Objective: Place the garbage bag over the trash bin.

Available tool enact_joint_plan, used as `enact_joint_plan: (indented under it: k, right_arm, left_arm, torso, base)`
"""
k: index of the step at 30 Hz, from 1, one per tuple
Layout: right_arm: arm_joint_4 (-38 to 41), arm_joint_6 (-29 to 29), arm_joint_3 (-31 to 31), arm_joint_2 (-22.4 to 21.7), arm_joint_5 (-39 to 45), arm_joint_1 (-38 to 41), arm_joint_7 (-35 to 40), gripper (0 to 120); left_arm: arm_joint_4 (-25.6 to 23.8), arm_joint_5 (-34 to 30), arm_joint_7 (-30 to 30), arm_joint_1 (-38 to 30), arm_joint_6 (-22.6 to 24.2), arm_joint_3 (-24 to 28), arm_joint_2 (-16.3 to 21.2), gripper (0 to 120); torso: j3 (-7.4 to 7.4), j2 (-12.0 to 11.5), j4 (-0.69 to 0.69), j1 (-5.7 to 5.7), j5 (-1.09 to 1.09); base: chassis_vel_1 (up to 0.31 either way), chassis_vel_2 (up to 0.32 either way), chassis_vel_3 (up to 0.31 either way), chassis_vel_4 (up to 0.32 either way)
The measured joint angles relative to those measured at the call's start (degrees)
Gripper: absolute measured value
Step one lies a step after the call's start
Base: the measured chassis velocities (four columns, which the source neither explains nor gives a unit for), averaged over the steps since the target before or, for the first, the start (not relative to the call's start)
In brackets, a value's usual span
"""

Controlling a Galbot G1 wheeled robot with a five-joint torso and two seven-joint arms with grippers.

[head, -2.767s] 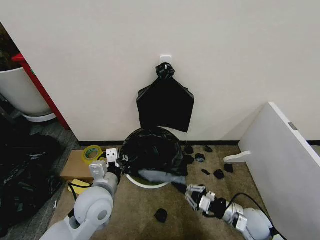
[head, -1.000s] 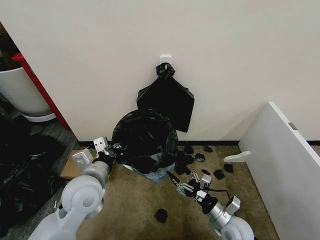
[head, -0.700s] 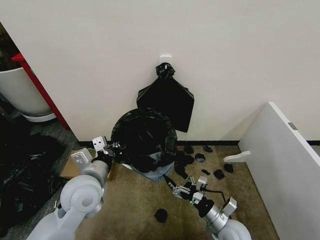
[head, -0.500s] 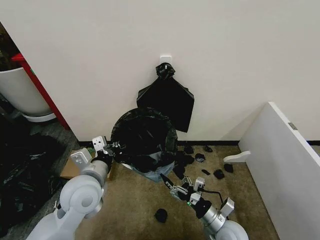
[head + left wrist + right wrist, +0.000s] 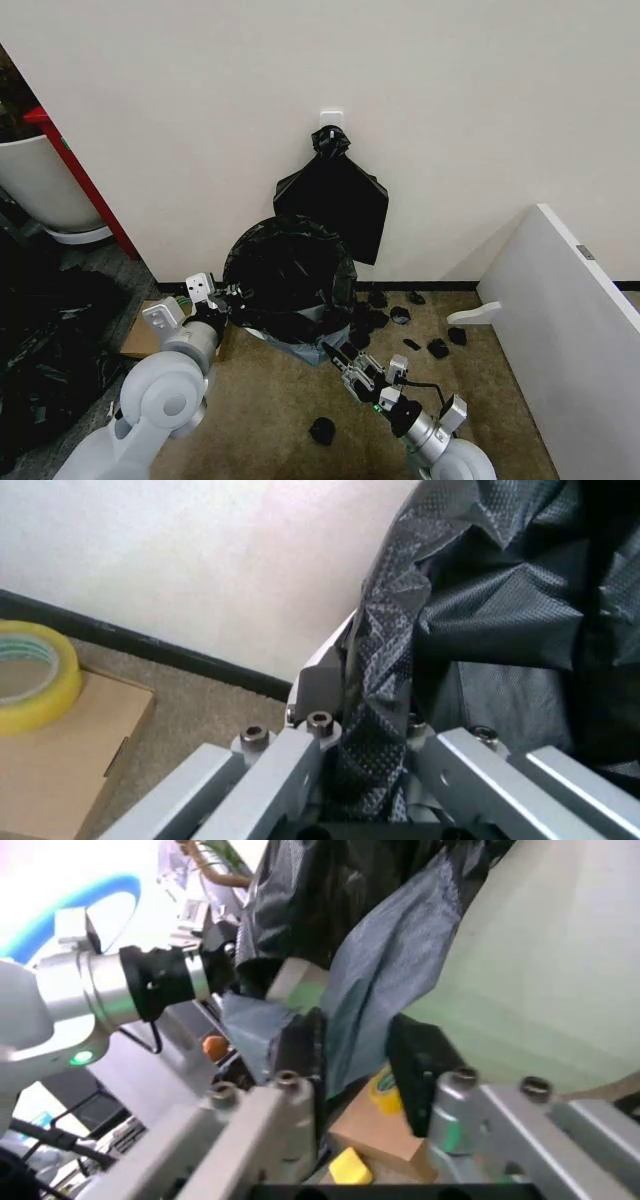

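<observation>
Garbage bag (image 5: 290,285) draped over trash bin (image 5: 300,986), only the left hand apparently pinching its film.

The garbage bag (image 5: 290,285) is thin, glossy black plastic film, finely embossed and wrinkled; the left hand (image 5: 365,739) is matt brushed metal with bright screw heads; the floor (image 5: 270,420) is rough brown carpet; the tape roll (image 5: 30,676) is glossy yellow.

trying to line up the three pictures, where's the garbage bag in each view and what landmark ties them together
Head view: the garbage bag is draped over the trash bin at the wall's foot, centre.
Left wrist view: the bag's textured film hangs on the right, pinched in the left gripper.
Right wrist view: a grey-black fold runs down between the right gripper jaws.
Shared landmark: the yellow tape roll on the cardboard box, also seen at.
</observation>
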Motion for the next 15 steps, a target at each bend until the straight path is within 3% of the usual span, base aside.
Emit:
enact_joint_plan:
  k: [4, 10, 15]
  right_arm:
    - [-2.55, 1.63, 0.42, 0.61, -3.96, 0.81, -0.45, 0]
    - [-9.48, 8.04, 2.91, 1.69, -19.27, 2.99, -0.74, 0]
    - [-12.79, 13.22, 3.56, 2.90, -28.73, 4.05, 5.18, 0]
  left_arm:
    - [-0.22, 0.02, 0.02, 0.02, -0.04, 0.03, -0.14, 0]
    - [-1.70, -0.07, 0.02, 0.70, 0.02, 0.08, -0.24, 0]
    - [-3.51, -0.51, -0.43, 1.53, 0.90, 0.61, -0.45, 0]
  torso:
    - [0.00, 0.00, 0.00, 0.00, 0.00]
    - [0.00, 0.00, 0.00, 0.00, 0.01]
    - [0.00, 0.00, 0.00, 0.00, 0.01]
  base:
    - [0.000, 0.000, 0.000, 0.000]
    - [0.000, 0.000, 0.000, 0.000]
    - [0.000, 0.000, 0.000, 0.000]
